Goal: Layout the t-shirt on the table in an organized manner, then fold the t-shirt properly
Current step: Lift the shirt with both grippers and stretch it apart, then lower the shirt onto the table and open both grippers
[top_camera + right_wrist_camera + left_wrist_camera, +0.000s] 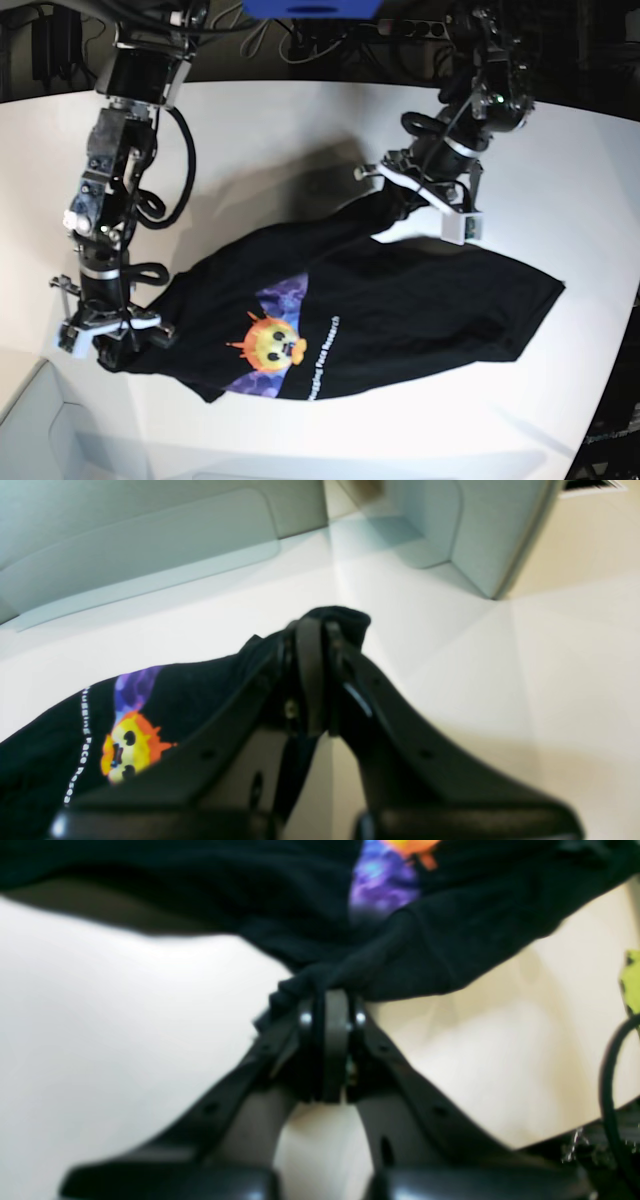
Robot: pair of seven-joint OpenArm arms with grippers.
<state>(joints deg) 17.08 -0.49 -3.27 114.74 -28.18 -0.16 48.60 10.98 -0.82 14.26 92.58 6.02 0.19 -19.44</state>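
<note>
Black t-shirt (400,300) bearing an orange-and-yellow face on a purple patch, with white lettering alongside; white table (280,130); black grippers (332,1005).

Pale grey-green panels (150,535) rise beside a cream wall (590,540). Behind the white surface it is dark, tangled cables (290,30) hanging below a blue box (315,8).

Left gripper (332,1007) clamped on shirt (400,300) fold; right gripper (312,632) likewise pinching cloth (both arms reaching down, well apart).
</note>
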